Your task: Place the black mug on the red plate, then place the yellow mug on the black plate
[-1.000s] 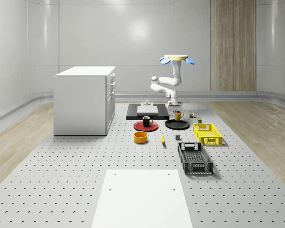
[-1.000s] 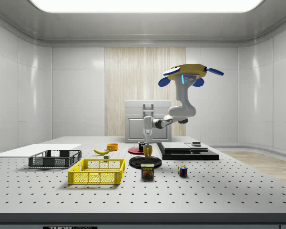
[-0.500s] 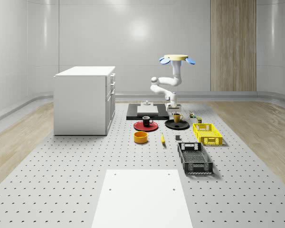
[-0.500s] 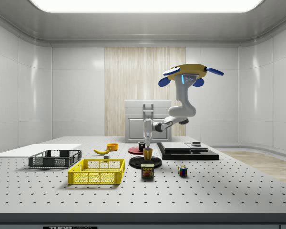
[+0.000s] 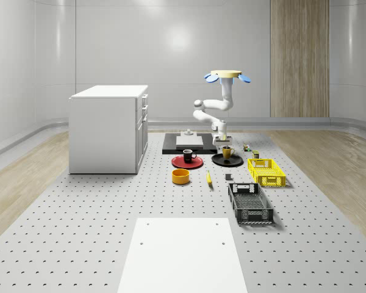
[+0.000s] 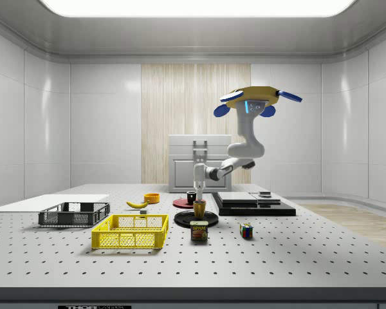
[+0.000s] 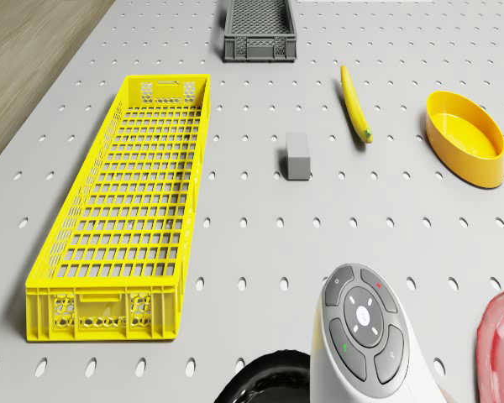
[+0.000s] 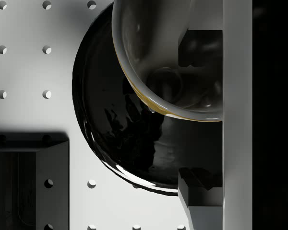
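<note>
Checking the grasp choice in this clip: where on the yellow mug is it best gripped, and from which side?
Grip the yellow mug by its rim wall, coming straight down from above. It stands upright on the black plate with its mouth open upward, and the wrist view looks right into it. The gripper hangs directly over it.

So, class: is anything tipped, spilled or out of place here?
Nothing stands out. The black mug stands upright on the red plate; the yellow mug is over the black plate, gripper above it.
</note>
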